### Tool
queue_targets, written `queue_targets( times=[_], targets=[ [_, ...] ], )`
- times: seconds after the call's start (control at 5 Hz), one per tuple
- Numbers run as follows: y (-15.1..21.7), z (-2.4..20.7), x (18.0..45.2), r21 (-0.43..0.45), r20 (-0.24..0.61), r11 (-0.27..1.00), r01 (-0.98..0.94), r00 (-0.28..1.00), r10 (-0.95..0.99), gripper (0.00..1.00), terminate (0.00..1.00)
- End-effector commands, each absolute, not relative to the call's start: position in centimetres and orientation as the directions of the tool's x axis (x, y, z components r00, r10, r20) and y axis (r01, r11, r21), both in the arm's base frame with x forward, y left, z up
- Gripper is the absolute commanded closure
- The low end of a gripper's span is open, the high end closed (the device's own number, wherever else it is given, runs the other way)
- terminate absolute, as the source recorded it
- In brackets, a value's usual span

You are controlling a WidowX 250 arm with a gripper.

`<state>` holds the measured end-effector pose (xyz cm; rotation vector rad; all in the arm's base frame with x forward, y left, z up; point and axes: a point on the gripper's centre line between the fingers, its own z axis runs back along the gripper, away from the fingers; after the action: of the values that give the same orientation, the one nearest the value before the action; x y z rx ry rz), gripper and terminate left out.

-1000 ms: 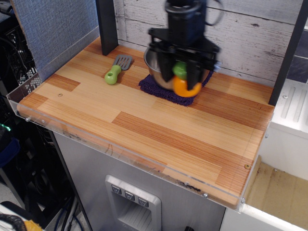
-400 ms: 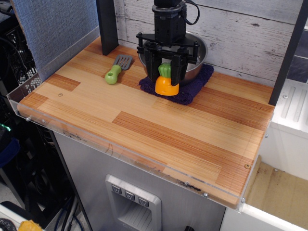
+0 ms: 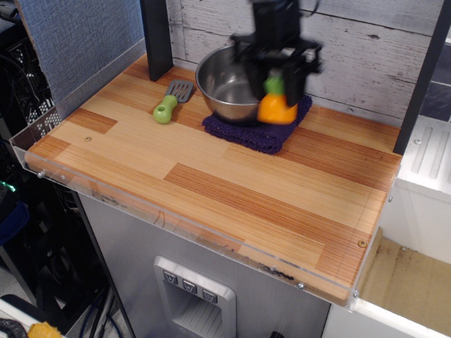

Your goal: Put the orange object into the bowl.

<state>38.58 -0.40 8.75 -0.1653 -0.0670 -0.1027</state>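
Steel bowl [image 3: 229, 88], nothing visible inside

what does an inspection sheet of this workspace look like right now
surface: wooden table with a clear plastic front edge
job's things: orange toy held off the surface at the bowl's right rim, not inside; bowl upright on a purple cloth
clutter: spatula lying left of the bowl
grippers: tool blurred, shut on the toy's green top
cables: one at the arm's top; more in the dark lower left corner
surroundings: whitewashed plank wall behind, blue panel left, black posts, grey cabinet below
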Motion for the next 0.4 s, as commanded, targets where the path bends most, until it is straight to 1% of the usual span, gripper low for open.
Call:
queue_targets(
  times=[0.0,0.2],
  targets=[
    [-1.07,15.64,36.37,-0.182,0.205,0.967,0.18,0.968,-0.141,1.0,0.0],
    [-0.16,16.41,36.61,-0.154,0.208,0.975,0.163,0.97,-0.129,1.0,0.0]
  ],
)
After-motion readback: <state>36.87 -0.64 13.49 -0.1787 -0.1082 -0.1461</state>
